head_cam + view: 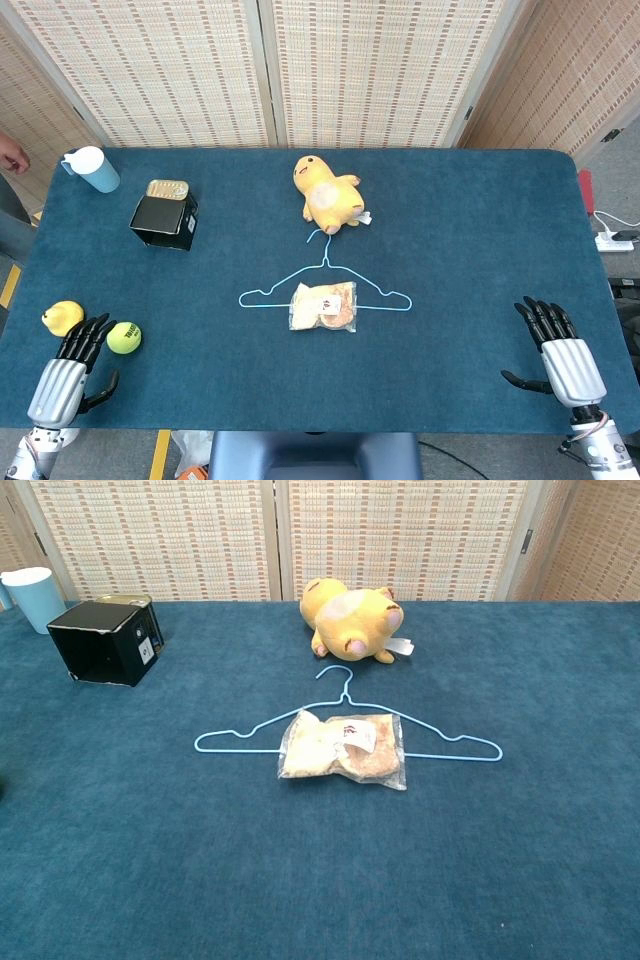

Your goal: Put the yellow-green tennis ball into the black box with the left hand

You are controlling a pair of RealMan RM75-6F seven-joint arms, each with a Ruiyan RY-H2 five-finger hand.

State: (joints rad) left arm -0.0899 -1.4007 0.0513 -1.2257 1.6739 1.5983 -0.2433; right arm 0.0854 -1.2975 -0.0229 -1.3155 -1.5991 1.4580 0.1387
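Closest to the head camera, at about seven o'clock over the worktop (pixel 450 250), the left hand (pixel 70 370) hovers palm-down with only the thumb spread wide and nothing in it. Its fingertips (pixel 95 328) reach toward the yellow-green tennis ball (pixel 124 337), which sits just beside them but seemingly apart from them, so I judge the grasp has not begun. A yellow lemon-like fruit (pixel 62 317) rests close by at the hand's eleven o'clock, near enough to get nudged if the hand sweeps wide.

At five o'clock the right hand (pixel 560 355) also hovers flat, fingers apart and empty, parked well apart from everything, probably because the task belongs to the other arm.

From the ball, the black box (pixel 164 221) stands well off toward twelve o'clock. In the chest view the black box (pixel 106 642) appears to lie with a dark open face turned toward the robot, so the ball may need to go in from the front; I cannot tell for sure. A tin can (pixel 167 188) sits just behind the box and a blue cup (pixel 92 168) beyond that at ten o'clock.

Mid-worktop, a snack bag (pixel 323 306) lies on a blue hanger (pixel 270 292), with a yellow plush toy (pixel 328 193) at twelve o'clock of them, all clear of the likely path.
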